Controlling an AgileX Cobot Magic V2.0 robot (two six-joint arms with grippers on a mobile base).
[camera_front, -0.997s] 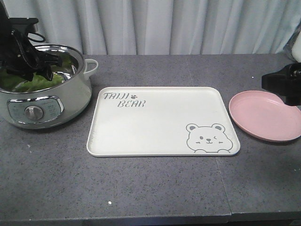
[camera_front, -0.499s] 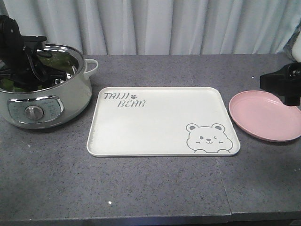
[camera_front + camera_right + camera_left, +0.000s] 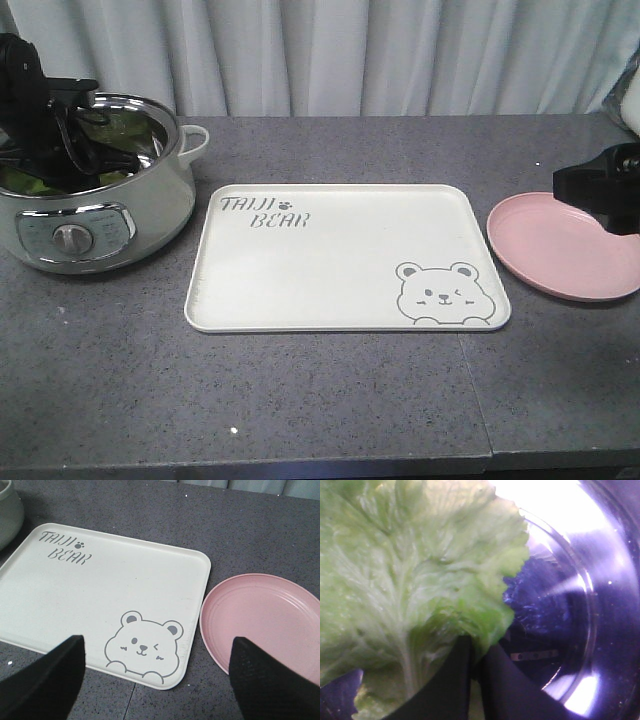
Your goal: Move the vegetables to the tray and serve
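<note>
The vegetables, ruffled green lettuce leaves (image 3: 410, 570), lie inside the white electric pot (image 3: 150, 210) at the table's left. My left gripper (image 3: 60, 150) is down inside the pot, and the arm hides most of the leaves (image 3: 22, 180) in the front view. In the left wrist view the left gripper (image 3: 475, 655) is shut on the lower edge of one lettuce leaf. The cream tray (image 3: 340, 250) with the bear drawing lies bare at the table's middle. My right gripper (image 3: 157, 646) hangs open above the table's right side, holding nothing.
A round pink plate (image 3: 560, 245) sits right of the tray, partly under the right arm (image 3: 600, 190). The pot's shiny inner wall (image 3: 580, 610) curves close beside the left fingers. Grey curtains hang behind the table.
My left gripper has sunk lower into the pot among the leaves. The right arm has shifted slightly. Tray and plate have not moved.
</note>
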